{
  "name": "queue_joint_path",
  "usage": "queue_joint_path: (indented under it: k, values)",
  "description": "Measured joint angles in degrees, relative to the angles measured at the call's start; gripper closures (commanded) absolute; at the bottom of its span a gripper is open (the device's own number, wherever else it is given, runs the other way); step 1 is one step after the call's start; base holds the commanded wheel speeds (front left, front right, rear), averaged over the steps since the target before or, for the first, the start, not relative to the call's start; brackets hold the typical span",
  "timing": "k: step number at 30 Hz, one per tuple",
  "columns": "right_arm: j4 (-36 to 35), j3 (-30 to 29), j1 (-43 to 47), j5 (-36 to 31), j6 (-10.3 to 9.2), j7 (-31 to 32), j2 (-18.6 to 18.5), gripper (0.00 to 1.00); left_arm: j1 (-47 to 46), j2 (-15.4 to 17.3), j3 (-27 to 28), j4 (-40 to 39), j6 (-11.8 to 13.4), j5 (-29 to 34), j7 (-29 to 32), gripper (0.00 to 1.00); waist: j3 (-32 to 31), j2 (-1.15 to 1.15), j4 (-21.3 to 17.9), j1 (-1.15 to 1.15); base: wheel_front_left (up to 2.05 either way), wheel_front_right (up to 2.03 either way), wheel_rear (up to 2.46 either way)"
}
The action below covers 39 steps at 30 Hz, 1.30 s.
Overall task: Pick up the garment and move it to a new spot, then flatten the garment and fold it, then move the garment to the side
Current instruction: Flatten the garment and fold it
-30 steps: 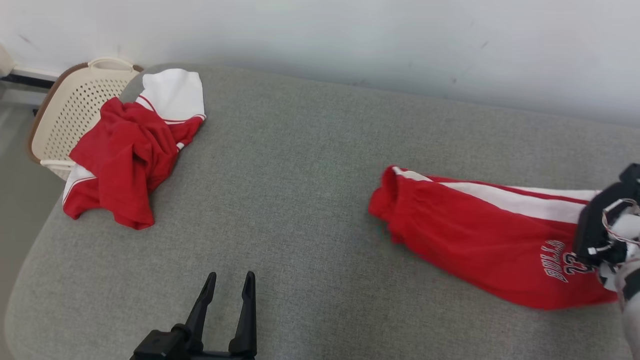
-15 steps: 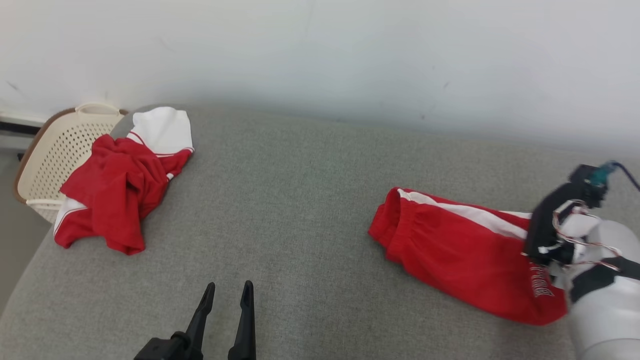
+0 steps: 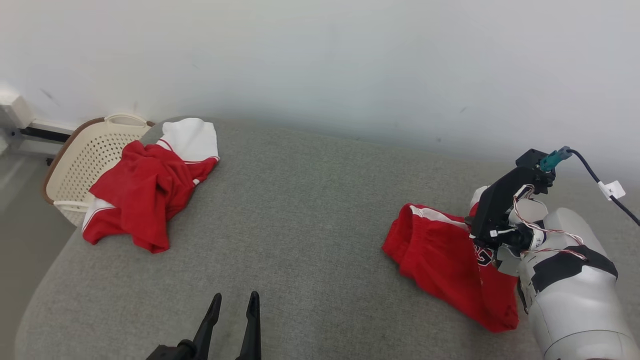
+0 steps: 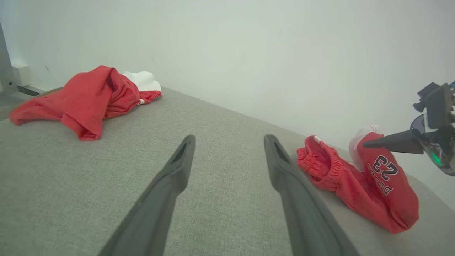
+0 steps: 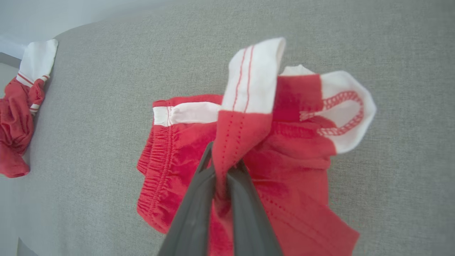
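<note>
The garment [image 3: 440,255] is a pair of red shorts with a white side stripe and a "23" print, lying at the right of the grey cushioned surface [image 3: 310,210]. My right gripper [image 3: 474,234] is shut on the hem end, lifting it above the rest. In the right wrist view the fingertips [image 5: 224,167] pinch a red and white fold of the garment [image 5: 295,170], with the elastic waistband flat to the left. From the left wrist the garment [image 4: 376,185] shows with the right gripper [image 4: 366,144] holding its raised end. My left gripper [image 3: 234,302] [image 4: 229,138] stands open over bare cushion.
A second crumpled red and white garment [image 3: 145,190] [image 4: 89,96] [image 5: 16,117] lies at the far left corner. A cream perforated basket [image 3: 85,155] sits beyond that corner, off the surface. A pale wall runs along the back edge.
The head camera has tilted up. My right gripper has lifted the shorts' hem end and drawn it toward the waistband, so the shorts are bunched shorter. The left gripper holds its place.
</note>
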Motion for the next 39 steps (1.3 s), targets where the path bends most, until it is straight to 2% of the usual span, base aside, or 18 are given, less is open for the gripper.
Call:
queue_joint_path:
  k: [13, 14, 15, 16, 21, 26, 30, 36, 38, 39]
  values:
    - [9.3, 0.9, -1.2, 2.6, -0.01, -6.0, 0.2, 1.0, 0.0, -0.6, -1.3, 0.5, -0.3, 0.0, 0.2, 0.0, 1.0, 0.0, 6.5, 0.01, 0.0, 0.0, 0.0]
    - [9.7, 0.8, -1.2, 2.2, -0.01, -6.8, 0.2, 0.52, 0.0, -0.6, -1.4, 0.5, -0.3, 0.0, 0.2, 0.0, 1.1, 0.0, 6.9, 0.0, 0.0, 0.0, 0.0]
    - [10.1, 0.5, -1.2, 1.8, -0.01, -7.5, 0.2, 0.15, 0.0, -0.6, -1.4, 0.6, -0.3, 0.0, 0.2, 0.0, 1.1, 0.0, 7.2, 0.01, 0.0, 0.0, 0.0]
    - [10.4, 0.1, -1.2, 1.6, -0.01, -7.9, 0.2, 0.0, 0.0, -0.6, -1.4, 0.6, -0.3, 0.0, 0.2, 0.0, 1.1, 0.0, 7.4, 0.01, 0.0, 0.0, 0.0]
    - [11.4, 1.0, -4.1, 3.5, -0.01, -11.2, 0.2, 0.0, 0.3, -0.1, -1.0, 0.6, 0.2, -0.3, 0.2, 0.0, 0.1, 0.0, 7.5, 0.0, 0.0, 0.0, 0.0]
    - [11.2, 3.6, -6.9, 6.7, -0.01, -15.8, 0.2, 0.0, 1.0, 0.4, -0.7, 0.0, 0.4, -0.5, 0.2, 0.0, -0.8, 0.0, 5.8, 0.0, 0.0, 0.0, 0.0]
    - [10.2, 6.8, -6.7, 5.9, -0.01, -17.8, -0.1, 0.0, 1.1, 0.5, -0.7, -0.5, 0.7, -0.5, 0.2, 0.0, -1.6, 0.0, 4.2, 0.0, 0.0, 0.0, 0.0]
    - [9.3, 12.9, -0.8, 1.2, -0.01, -21.5, -5.2, 0.0, 1.5, 0.8, -0.3, -1.1, 1.2, -0.7, 0.1, 0.0, -2.8, 0.0, 1.5, 0.0, 0.0, 0.0, 0.0]
    - [9.5, 13.7, 1.7, 1.1, -0.01, -22.5, -5.8, 0.0, 1.6, 0.8, -0.3, -1.3, 1.1, -0.6, 0.1, 0.0, -3.0, 0.0, 0.7, 0.0, 0.0, 0.0, 0.0]
    - [9.6, 14.3, 2.9, 1.3, -0.01, -23.1, -5.8, 0.13, 1.6, 0.8, -0.4, -1.4, 1.1, -0.6, 0.1, 0.0, -3.1, 0.0, 0.4, 0.0, 0.0, 0.0, 0.0]
